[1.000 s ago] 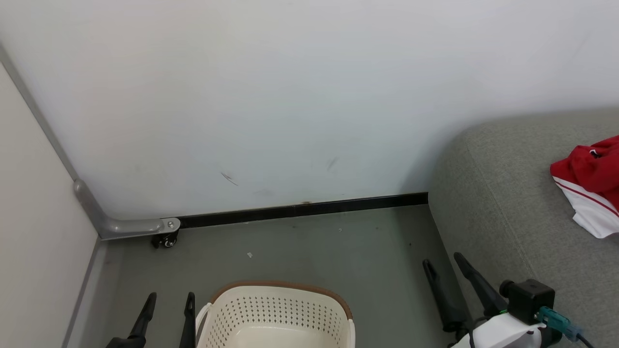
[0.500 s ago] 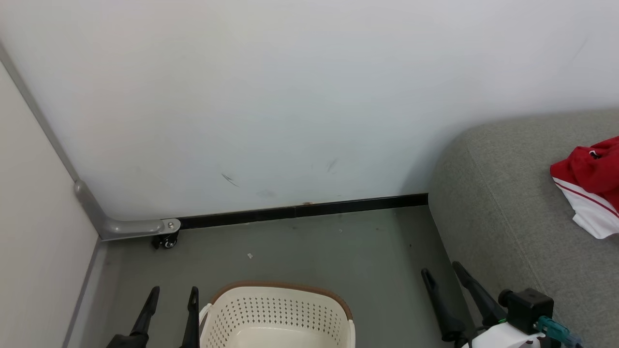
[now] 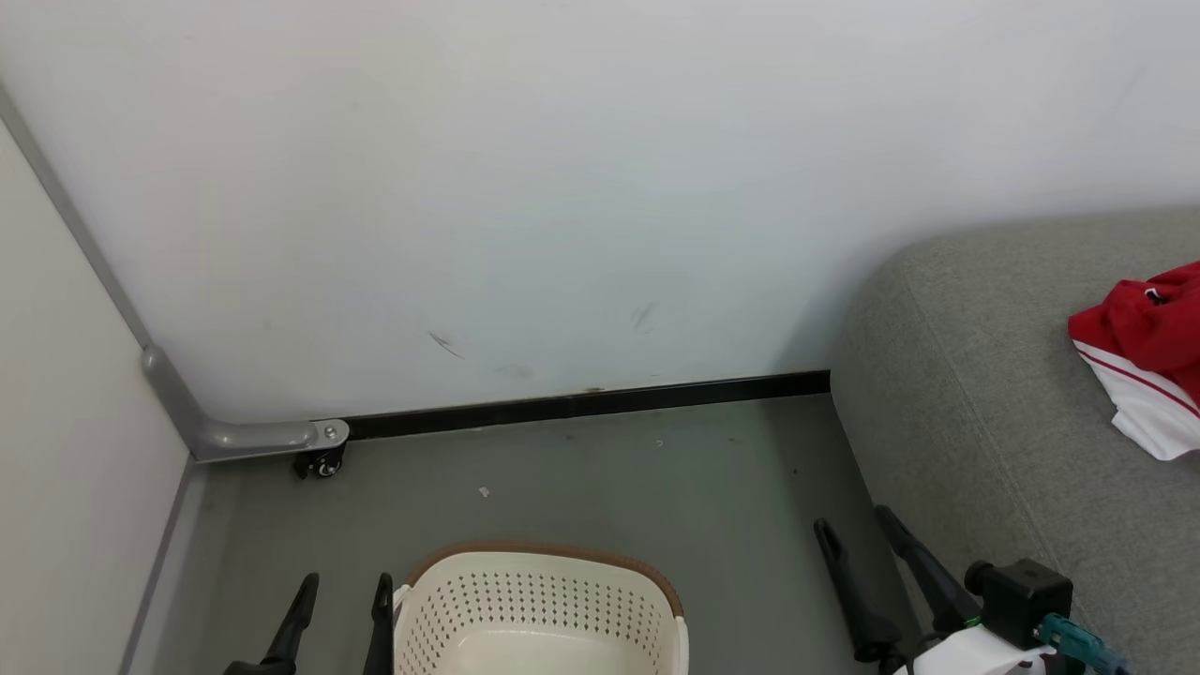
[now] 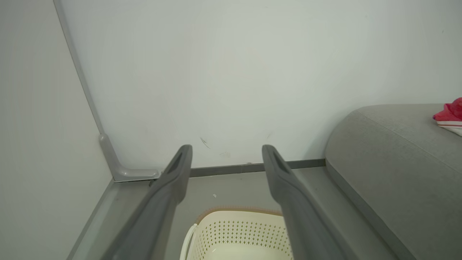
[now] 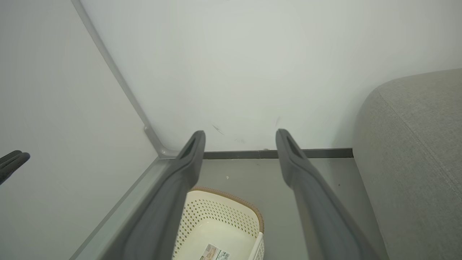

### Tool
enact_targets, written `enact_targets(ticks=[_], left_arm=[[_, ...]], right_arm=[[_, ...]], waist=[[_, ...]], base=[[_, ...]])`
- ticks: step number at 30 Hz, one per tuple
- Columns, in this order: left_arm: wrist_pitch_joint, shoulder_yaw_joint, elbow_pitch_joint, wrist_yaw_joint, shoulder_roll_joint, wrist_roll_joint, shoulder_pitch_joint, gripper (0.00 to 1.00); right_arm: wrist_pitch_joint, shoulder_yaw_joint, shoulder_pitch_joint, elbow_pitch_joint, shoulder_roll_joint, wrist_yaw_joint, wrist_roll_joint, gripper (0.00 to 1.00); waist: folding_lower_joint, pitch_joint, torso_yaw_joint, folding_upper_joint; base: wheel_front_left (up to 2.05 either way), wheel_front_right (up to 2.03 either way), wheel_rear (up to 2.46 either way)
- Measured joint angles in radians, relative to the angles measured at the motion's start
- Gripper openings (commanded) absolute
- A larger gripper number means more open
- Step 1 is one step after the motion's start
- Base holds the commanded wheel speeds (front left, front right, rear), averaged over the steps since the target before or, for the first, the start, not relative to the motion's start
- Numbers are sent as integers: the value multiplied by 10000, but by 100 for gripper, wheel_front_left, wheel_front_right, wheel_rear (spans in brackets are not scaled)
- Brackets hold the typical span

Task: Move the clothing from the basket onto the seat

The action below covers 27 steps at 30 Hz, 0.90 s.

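Observation:
The cream perforated basket (image 3: pixel 539 609) with a brown rim band stands on the floor at the bottom of the head view; the part of its inside that shows holds no clothing, only a label sticker (image 5: pixel 215 252). Red and white clothing (image 3: pixel 1146 356) lies on the grey seat (image 3: pixel 994 394) at the right edge, also visible as clothing (image 4: pixel 450 116) in the left wrist view. My left gripper (image 3: pixel 342 591) hangs open just left of the basket (image 4: pixel 238 233). My right gripper (image 3: pixel 855 525) is open between the basket (image 5: pixel 223 225) and the seat (image 5: pixel 415 151), holding nothing.
A white wall (image 3: pixel 525 187) runs behind, with a black skirting strip (image 3: pixel 581 406). A pale partition on the left ends in a grey bracket and a small caster (image 3: pixel 321 463). Grey floor (image 3: pixel 609 487) lies between the basket and the wall.
My left gripper has shifted slightly right and lower, closer to the basket. My right gripper has dropped a little in the view. Basket and clothing lie as before.

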Motion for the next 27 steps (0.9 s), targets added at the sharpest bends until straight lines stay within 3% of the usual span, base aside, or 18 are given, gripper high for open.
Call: enact_targets(ticks=[15,17,18,19,27], left_arm=[[0,-182,0,-205,-2,31,-1,100],[0,-169,-2,-207,0,-21,-1,91],[0,-159,-6,-215,0,-65,-1,92],[0,-148,-17,-255,2,-163,-1,100],[0,-151,-8,-589,2,-1053,0,100]], right_arm=[[0,0,0,-165,6,0,-13,100],[0,0,0,-176,8,0,-13,100],[0,-2,0,-180,10,0,-13,100],[0,-4,0,-182,10,0,-13,100],[0,-6,0,-184,13,0,-13,100]], waist=[[0,30,-10,0],[0,34,-11,0],[0,35,-11,1],[0,35,-11,0],[0,16,-10,0]], base=[[0,0,0],[0,0,0],[0,0,0],[0,0,0],[0,0,0]])
